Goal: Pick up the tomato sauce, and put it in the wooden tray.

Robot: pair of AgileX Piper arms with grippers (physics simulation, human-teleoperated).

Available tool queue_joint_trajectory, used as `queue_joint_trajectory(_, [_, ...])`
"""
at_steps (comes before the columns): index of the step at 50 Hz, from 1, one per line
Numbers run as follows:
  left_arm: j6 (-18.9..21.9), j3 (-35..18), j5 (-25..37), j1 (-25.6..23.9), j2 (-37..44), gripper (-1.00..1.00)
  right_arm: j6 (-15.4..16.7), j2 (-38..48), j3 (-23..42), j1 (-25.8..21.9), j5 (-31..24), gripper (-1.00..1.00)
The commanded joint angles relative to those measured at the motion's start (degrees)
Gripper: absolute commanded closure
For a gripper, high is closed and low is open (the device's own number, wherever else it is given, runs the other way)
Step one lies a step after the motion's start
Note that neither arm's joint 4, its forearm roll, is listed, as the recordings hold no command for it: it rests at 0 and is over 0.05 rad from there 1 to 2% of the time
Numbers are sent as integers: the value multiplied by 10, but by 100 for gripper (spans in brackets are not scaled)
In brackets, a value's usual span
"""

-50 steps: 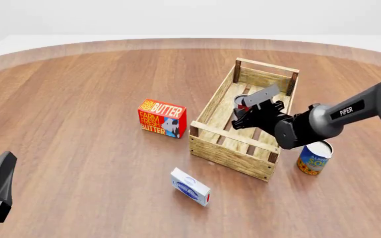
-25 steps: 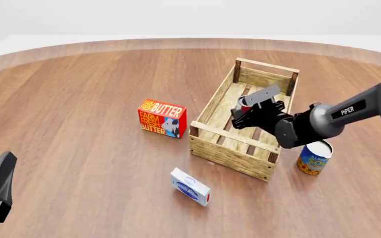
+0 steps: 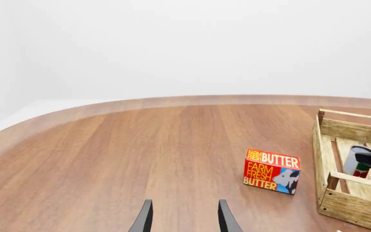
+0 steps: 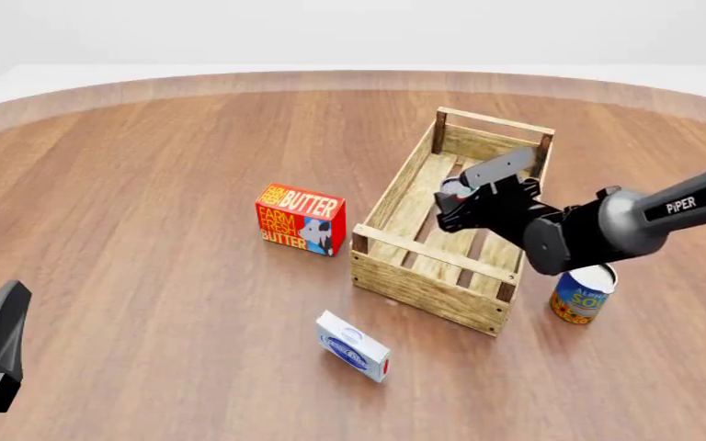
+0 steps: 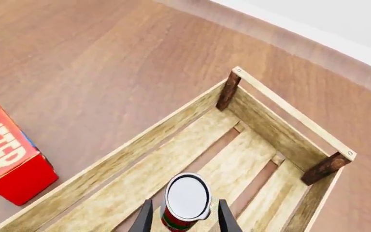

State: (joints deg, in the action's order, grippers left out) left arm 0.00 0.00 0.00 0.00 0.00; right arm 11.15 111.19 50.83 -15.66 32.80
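The tomato sauce (image 5: 187, 197) is a small can with a red and green label and a silver-white top. It stands upright on the slats inside the wooden tray (image 4: 433, 292), seen also in the front view as the tomato sauce (image 4: 455, 191) and in the left wrist view (image 3: 356, 162). My right gripper (image 4: 461, 206) hovers over it, open, and its fingers (image 5: 145, 218) flank the can with small gaps on both sides. My left gripper (image 3: 182, 215) is open and empty, low at the near left (image 4: 10, 299), far from the tray.
A red butter box (image 4: 301, 219) stands left of the tray. A blue-and-orange can (image 4: 580, 292) stands by the tray's near right corner. A small white-and-blue box (image 4: 353, 346) lies in front of the tray.
My right gripper has shifted slightly up and to the right above the tray, while the can stays inside it. The left arm has not moved.
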Motion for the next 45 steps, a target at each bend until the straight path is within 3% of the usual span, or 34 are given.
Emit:
queue_joint_trajectory(1, [0, 0, 0, 0, 0, -100, -1, -32, -24, 4, 5, -100])
queue_joint_trajectory(45, [0, 0, 0, 0, 0, -100, 5, -152, -134, 17, 25, -100])
